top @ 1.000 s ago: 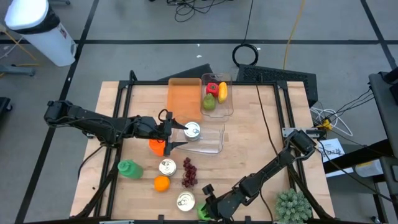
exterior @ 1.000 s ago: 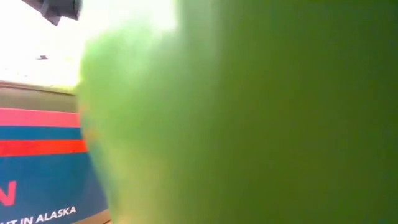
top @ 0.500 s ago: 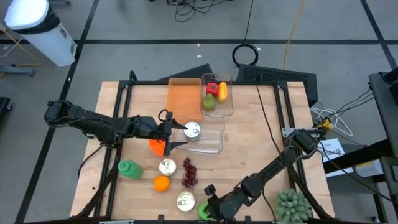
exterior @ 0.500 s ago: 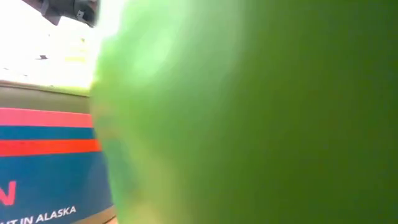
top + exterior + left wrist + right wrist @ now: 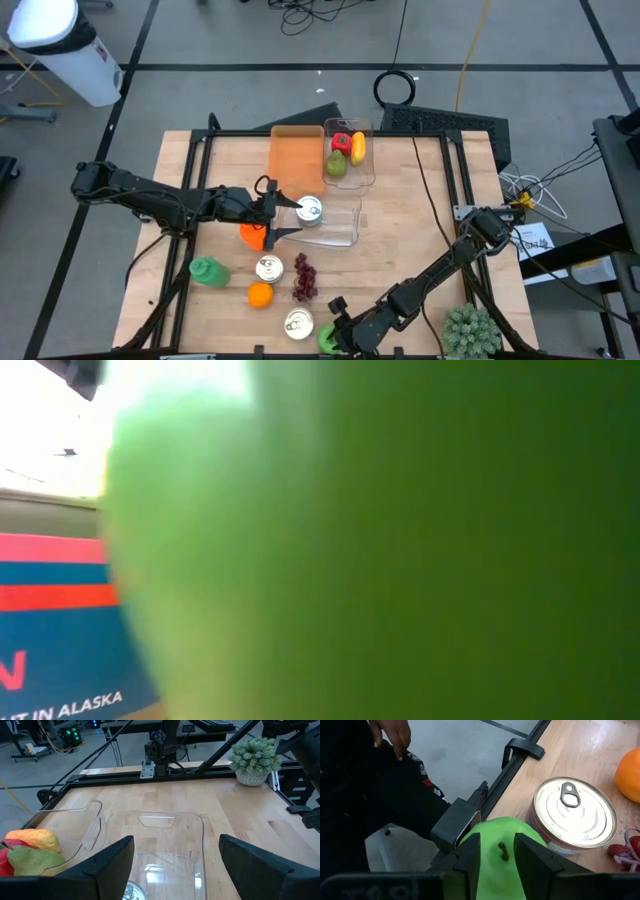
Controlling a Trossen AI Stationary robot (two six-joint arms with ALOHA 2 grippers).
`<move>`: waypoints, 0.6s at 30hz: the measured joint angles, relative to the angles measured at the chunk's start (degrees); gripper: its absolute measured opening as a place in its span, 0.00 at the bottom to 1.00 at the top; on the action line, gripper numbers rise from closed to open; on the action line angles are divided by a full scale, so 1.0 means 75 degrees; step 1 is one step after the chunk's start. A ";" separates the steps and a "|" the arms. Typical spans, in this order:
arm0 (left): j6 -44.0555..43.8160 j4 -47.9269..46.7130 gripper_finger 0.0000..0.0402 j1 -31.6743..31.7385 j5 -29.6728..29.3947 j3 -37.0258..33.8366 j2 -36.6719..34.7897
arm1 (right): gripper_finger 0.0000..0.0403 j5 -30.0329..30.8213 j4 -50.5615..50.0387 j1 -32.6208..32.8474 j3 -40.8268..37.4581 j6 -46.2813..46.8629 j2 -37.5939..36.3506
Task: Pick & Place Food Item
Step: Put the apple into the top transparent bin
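Right gripper (image 5: pixel 495 852) clamped either side of green apple (image 5: pixel 502 845) at the table's near edge; probably smooth, rigid, light; left gripper (image 5: pixel 175 865) wide open over clear tray (image 5: pixel 155 845).

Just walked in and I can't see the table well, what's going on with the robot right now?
The right gripper is down at the near edge of the table, its fingers either side of a green apple next to a can. That apple fills the low camera's view. The left gripper is open at the mouth of a clear container with a can inside it. A second clear bin farther back already holds a pear and other fruit.
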 joint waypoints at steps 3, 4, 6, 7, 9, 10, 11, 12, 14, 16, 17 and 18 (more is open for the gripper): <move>-0.0001 0.0000 0.78 -0.0001 0.0000 0.0000 -0.0001 | 0.26 0.0000 0.0000 0.0000 0.0000 0.0003 0.0001; 0.0001 0.0000 0.78 -0.0001 0.0000 0.0000 -0.0001 | 0.26 0.0001 0.0002 0.0000 0.0000 0.0003 0.0017; 0.0000 0.0000 0.79 0.0000 0.0000 0.0000 -0.0001 | 0.26 0.0004 0.0015 0.0000 0.0000 0.0003 0.0058; 0.0001 0.0000 0.79 -0.0001 0.0001 0.0000 -0.0001 | 0.26 0.0001 -0.0002 0.0000 -0.0003 0.0006 0.0067; -0.0001 0.0000 0.79 -0.0001 0.0000 0.0000 -0.0001 | 0.26 -0.0002 0.0003 0.0000 -0.0006 0.0032 0.0067; 0.0001 0.0000 0.80 0.0001 0.0000 0.0000 -0.0001 | 0.26 0.0007 0.0011 -0.0014 -0.0006 0.0032 0.0067; 0.0001 0.0000 0.80 0.0001 0.0000 0.0000 -0.0001 | 0.26 0.0007 0.0005 -0.0017 -0.0006 0.0032 0.0067; 0.0001 0.0000 0.79 0.0000 0.0000 0.0000 0.0000 | 0.26 0.0006 0.0003 -0.0017 -0.0006 0.0032 0.0067; 0.0001 0.0000 0.79 0.0000 0.0000 0.0000 0.0001 | 0.26 0.0007 0.0007 -0.0017 -0.0006 0.0032 0.0067; 0.0000 0.0000 0.78 0.0001 0.0000 0.0000 0.0002 | 0.26 0.0007 0.0003 -0.0017 -0.0006 0.0026 0.0067; 0.0001 0.0000 0.77 0.0001 0.0000 0.0000 -0.0001 | 0.26 0.0007 0.0003 -0.0017 -0.0006 0.0023 0.0067; 0.0001 0.0000 0.77 0.0000 0.0000 0.0000 -0.0001 | 0.26 0.0007 0.0003 -0.0017 -0.0006 0.0026 0.0067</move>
